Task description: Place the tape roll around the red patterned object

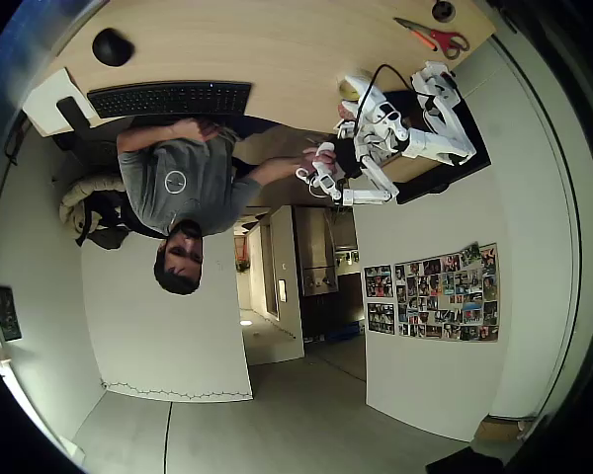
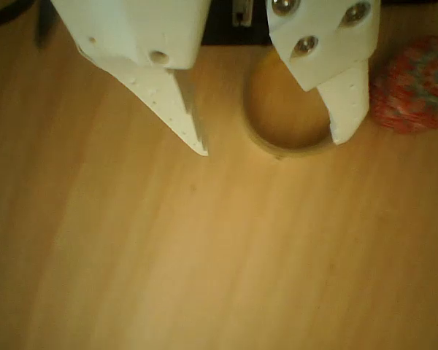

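In the wrist view my gripper (image 2: 271,144) is open, its white fingers (image 2: 168,95) pointing down at the wooden desk. The tape roll (image 2: 279,151), a pale cream ring with a wide hollow centre, lies flat under the right finger. That finger's tip covers the ring's right wall, while the left finger stands outside the ring to its left. The red patterned object (image 2: 416,87), a roundish mottled red lump, rests on the desk just right of the ring and apart from it. In the overhead view the white arm (image 1: 400,133) reaches over the desk with the gripper (image 1: 359,97) by the yellowish tape roll (image 1: 348,89).
Red-handled scissors (image 1: 437,38) and a small black knob (image 1: 442,10) lie at the desk's far right in the overhead view. A black keyboard (image 1: 168,99) and mouse (image 1: 112,46) sit to the left. A person (image 1: 178,183) sits at the desk's edge.
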`<state>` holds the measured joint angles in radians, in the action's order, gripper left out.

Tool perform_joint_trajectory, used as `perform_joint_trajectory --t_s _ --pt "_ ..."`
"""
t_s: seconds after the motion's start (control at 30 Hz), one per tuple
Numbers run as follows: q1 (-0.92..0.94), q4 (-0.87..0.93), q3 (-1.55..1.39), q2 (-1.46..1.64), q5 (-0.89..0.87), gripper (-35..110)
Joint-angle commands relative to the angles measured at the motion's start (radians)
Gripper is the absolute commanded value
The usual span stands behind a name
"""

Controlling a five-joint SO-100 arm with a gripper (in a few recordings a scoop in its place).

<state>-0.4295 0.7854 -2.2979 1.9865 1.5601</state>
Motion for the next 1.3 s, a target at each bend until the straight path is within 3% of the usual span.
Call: perform_joint_trajectory --t_s 0.0,0.23,0.63,0.97,1.27 --pt "-0.025 -0.040 -0.058 0.051 0.052 39" --pt "-0.015 -0.112 -0.120 0.011 0.089 38" --pt "-0.008 0.152 -0.144 -0.006 -0.104 38" --pt "-0.020 0.081 -0.109 -0.040 -0.189 3" --pt "-0.034 -0.002 -0.103 -0.121 -0.210 1"
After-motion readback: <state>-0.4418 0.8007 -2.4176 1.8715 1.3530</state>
